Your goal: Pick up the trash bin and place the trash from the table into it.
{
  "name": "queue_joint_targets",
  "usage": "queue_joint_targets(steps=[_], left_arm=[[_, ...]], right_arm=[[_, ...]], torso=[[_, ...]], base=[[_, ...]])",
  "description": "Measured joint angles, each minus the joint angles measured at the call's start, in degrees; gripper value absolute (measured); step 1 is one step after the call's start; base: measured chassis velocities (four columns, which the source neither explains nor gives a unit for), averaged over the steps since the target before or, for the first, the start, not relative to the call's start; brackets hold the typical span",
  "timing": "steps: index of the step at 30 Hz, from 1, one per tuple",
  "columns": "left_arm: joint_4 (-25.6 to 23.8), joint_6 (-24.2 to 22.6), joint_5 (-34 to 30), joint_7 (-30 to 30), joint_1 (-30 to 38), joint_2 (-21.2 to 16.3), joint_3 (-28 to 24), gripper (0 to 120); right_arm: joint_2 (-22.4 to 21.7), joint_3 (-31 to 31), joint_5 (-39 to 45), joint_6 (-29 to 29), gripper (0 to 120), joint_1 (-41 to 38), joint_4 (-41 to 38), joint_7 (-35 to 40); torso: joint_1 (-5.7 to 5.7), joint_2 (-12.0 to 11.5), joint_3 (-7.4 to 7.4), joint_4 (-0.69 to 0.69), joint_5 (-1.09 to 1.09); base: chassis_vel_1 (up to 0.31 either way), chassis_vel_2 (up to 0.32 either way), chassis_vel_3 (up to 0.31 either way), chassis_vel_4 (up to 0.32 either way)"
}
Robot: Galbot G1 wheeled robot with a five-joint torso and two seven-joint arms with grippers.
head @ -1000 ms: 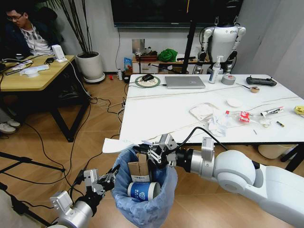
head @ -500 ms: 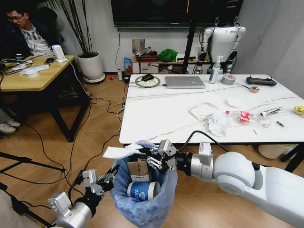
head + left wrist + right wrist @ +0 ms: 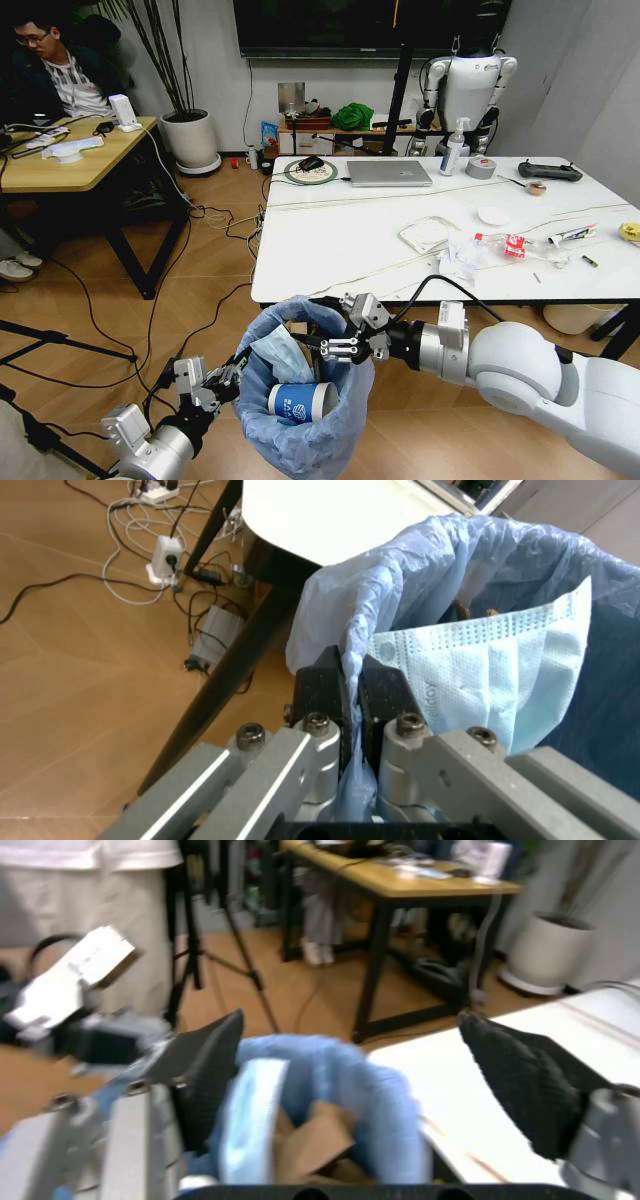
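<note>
Since mask (image 3: pixel 283 352) dropped into bin (image 3: pixel 300 440), right gripper (image 3: pixel 338 328) now wide open, empty; left gripper (image 3: pixel 350 697) clamps bag rim; bottle (image 3: pixel 510 245), tissues (image 3: pixel 458 260) remain on table (image 3: pixel 330 250).

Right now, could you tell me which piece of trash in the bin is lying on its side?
The white paper cup with the blue logo; the face mask stands upright.

Wood floor (image 3: pixel 215 250) strewn with cables (image 3: pixel 215 215). A wooden desk (image 3: pixel 75 160) stands left, a potted plant (image 3: pixel 188 135) by the white wall (image 3: pixel 215 60), a dark screen (image 3: pixel 340 25) above.
</note>
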State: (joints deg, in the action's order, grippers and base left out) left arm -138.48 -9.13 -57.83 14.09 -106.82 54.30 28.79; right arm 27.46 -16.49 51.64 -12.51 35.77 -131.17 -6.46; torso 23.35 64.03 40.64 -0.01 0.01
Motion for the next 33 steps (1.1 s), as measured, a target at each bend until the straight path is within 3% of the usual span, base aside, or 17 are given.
queue_joint_targets(steps=[4,7,9,13,15,18,22,28,33], left_arm=[[0.1,0.0,0.6,0.0,-0.1,0.3,0.0,0],[0.4,-0.1,1.1,-0.5,-0.1,0.3,0.4,0],[0.4,-0.1,1.3,-0.7,-0.3,0.5,0.7,0],[0.0,-0.1,3.0,-1.6,-2.0,2.5,2.4,0],[0.0,0.0,3.5,-1.9,-2.4,3.0,2.9,0],[-0.2,0.5,5.4,-3.1,-4.3,4.8,4.5,0],[-0.3,0.8,6.7,-3.8,-5.3,5.8,5.0,0],[0.1,0.9,7.1,-4.0,-5.3,6.1,5.0,0],[0.4,0.9,7.7,-4.3,-5.2,6.2,4.5,0]], right_arm=[[-0.8,11.4,1.1,1.3,98,7.0,1.3,4.9],[-1.9,22.0,1.2,2.0,100,15.3,1.6,8.6],[-1.6,23.4,1.0,2.1,100,16.6,1.7,10.9],[3.7,24.9,-1.1,-0.4,100,17.8,1.9,25.7],[5.5,25.0,-0.7,-0.4,100,18.3,2.4,28.4],[8.7,25.5,0.2,1.9,100,19.3,5.4,27.2],[8.7,27.3,0.1,4.4,100,21.1,7.8,23.3],[8.7,36.8,-1.5,6.0,100,29.3,8.4,18.8],[10.2,46.6,-5.1,7.9,100,41.7,7.4,16.2]], torso=[[0.00,0.0,0.00,0.01,0.00],[-0.01,0.0,-0.01,-0.07,-0.02],[-0.01,0.0,-0.01,-0.09,-0.01],[-0.01,0.0,-0.01,0.02,-0.01],[-0.01,0.0,-0.01,0.02,0.00],[-0.01,0.0,0.00,0.01,0.00],[-0.01,0.0,0.00,0.02,-0.03],[-0.01,0.0,0.00,0.00,-0.05],[-0.01,0.0,0.00,-0.03,-0.01]], base=[[0.000,0.000,0.000,0.000],[-0.018,-0.005,0.006,-0.002],[-0.053,-0.015,0.002,-0.003],[0.000,0.000,0.000,0.000],[0.000,0.000,0.000,0.000],[0.000,0.000,0.000,0.000],[0.000,0.000,0.000,0.000],[0.000,0.000,0.000,0.000],[0.000,0.000,0.000,0.000]])
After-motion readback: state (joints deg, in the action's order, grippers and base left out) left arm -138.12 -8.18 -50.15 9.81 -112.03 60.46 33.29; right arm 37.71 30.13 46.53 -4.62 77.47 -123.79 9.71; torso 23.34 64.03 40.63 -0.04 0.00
